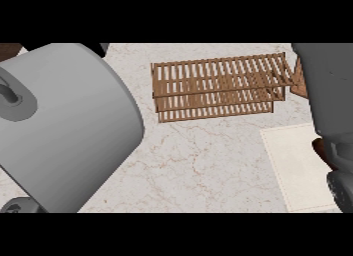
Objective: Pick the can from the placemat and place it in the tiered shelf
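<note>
Can (320, 149): only a thin brown-red sliver shows, approx 3 o'clock, over the right part of the placemat (295, 167). It sits tight against the left edge of the right arm (334, 85), which covers the rest of it. Long axis and which way it points: can't tell, too much is hidden. Whether it stands on the mat or is lifted off it: can't tell either.

R hand (346, 192): a dark grey bulk at approx 4 o'clock, just below the can sliver, cut by the frame's right edge. Open or clamped, and whether it touches the can: can't tell.

L forearm (57, 125): a big grey cylinder filling 8 to 10 o'clock, very close to the camera. L hand (18, 206): just a dark bit at 7 o'clock by the lower edge, state can't tell, nothing seen in it.

Shelf (217, 87): brown wood slats in stepped tiers, at approx 12 to 1 o'clock, long side running left-right. Its right end stops just short of the R arm. It's well apart from the can sliver and no item shows on the slats.

Mat is pale cream, at 4 o'clock, on the veined marble counter (201, 165), below the shelf w/ a bare strip between.
</note>
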### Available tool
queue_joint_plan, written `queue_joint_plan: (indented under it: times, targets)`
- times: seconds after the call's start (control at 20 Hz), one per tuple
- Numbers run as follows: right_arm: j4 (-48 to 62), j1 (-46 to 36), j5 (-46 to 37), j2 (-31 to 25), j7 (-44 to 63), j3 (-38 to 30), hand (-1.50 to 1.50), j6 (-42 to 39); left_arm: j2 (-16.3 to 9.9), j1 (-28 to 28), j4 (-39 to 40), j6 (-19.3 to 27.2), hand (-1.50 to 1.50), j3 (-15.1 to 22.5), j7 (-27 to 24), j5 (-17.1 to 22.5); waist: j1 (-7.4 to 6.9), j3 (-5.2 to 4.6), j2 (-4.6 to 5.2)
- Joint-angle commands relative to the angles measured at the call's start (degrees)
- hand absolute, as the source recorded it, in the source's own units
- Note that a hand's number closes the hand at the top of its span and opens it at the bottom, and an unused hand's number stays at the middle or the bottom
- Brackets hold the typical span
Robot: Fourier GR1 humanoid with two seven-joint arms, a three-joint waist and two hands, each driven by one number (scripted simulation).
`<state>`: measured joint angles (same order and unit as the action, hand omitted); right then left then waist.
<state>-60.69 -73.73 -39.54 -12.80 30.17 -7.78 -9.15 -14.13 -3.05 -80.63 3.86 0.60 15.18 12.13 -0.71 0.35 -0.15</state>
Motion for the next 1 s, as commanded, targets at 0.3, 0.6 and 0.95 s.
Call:
queue_joint_plan:
  times: [0.3,0.6,0.95]
  targets:
    - [-3.3,-1.7,9.1,2.8,3.7,-10.2,-1.50,7.6,-0.7,2.0,3.3,-1.7,0.00,-0.9,0.1,-0.2,0.48,-0.36,0.11]
    - [0.2,-4.4,13.9,1.8,2.1,-16.7,-1.50,14.0,1.7,0.9,3.0,-0.3,0.00,0.6,-0.1,-1.5,-0.05,-0.36,0.38]
    - [-5.1,-1.4,8.5,-4.5,7.6,-16.6,-1.50,19.4,1.1,0.1,3.8,0.1,0.00,-1.4,1.0,-1.0,0.99,-0.38,0.13]
